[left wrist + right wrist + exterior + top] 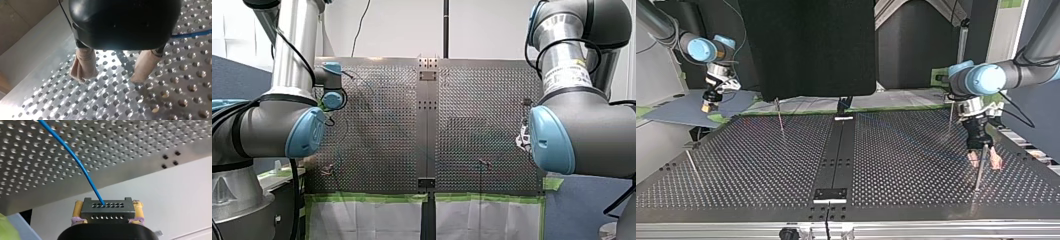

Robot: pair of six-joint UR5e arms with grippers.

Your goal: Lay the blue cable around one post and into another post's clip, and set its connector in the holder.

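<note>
Right wrist view: your right hand (107,216) is clamped on the grey connector (106,206), blue cable (75,160) running out over the desk (140,142); your left hand (112,72) hangs spread apart.

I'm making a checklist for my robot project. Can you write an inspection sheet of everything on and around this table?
Surface: perforated metal table, green tape along one edge.
Job's things: thin posts stand upright; dark connector is held beyond the table's edge.
Clutter: nothing seen.
Grippers: my right gripper, yellow pads, shut on the connector; my left gripper, beige pads, open over the table near a post.
Cables: blue cable runs from the connector out over the table.
Surroundings: large black panel behind the table.
</note>
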